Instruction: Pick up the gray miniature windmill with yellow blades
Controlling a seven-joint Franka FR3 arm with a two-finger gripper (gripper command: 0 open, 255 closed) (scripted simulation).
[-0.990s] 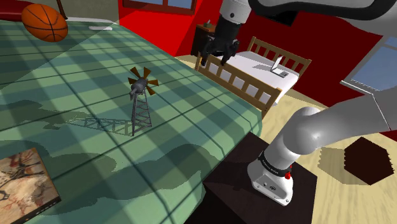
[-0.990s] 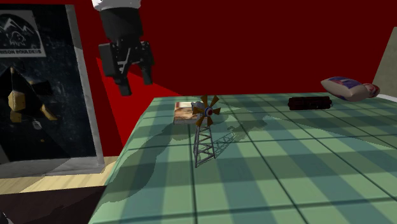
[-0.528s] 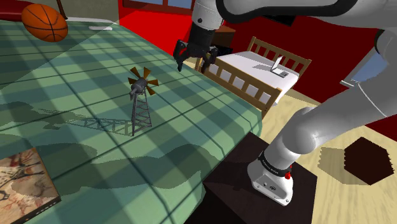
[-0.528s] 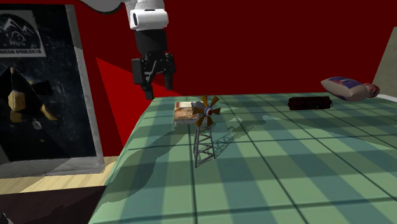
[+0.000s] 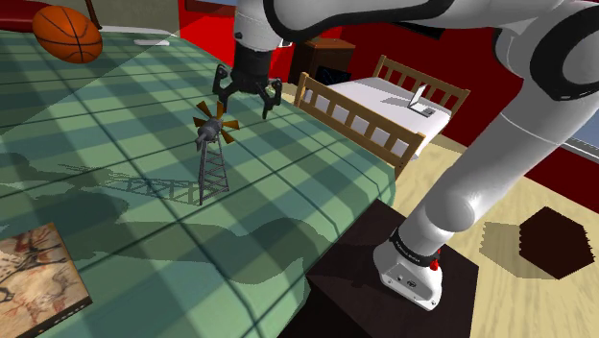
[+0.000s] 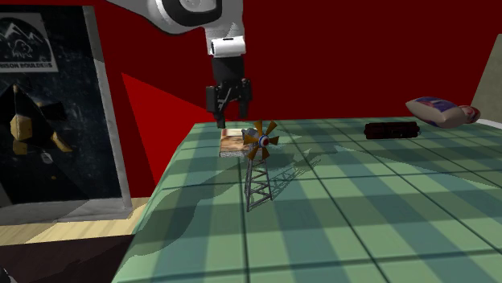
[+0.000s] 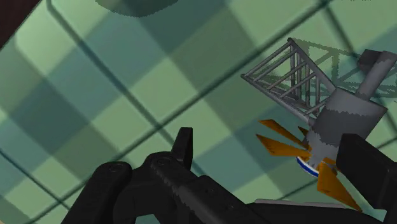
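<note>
The tool, spread wide, hovers just over the windmill, bare plaid tabletop all around it.

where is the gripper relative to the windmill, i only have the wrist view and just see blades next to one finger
Observer: In the shoulder view the gripper hangs open above the windmill, a little to one side, not touching it.
Operator: is it standing up
Observer: Yes, the second exterior view shows it upright, its lattice tower resting on the green checked table.
Operator: anything else close by
Observer: A flat book with a brown picture cover lies on the table, well apart from the windmill, toward the shoulder view's lower left.
</note>
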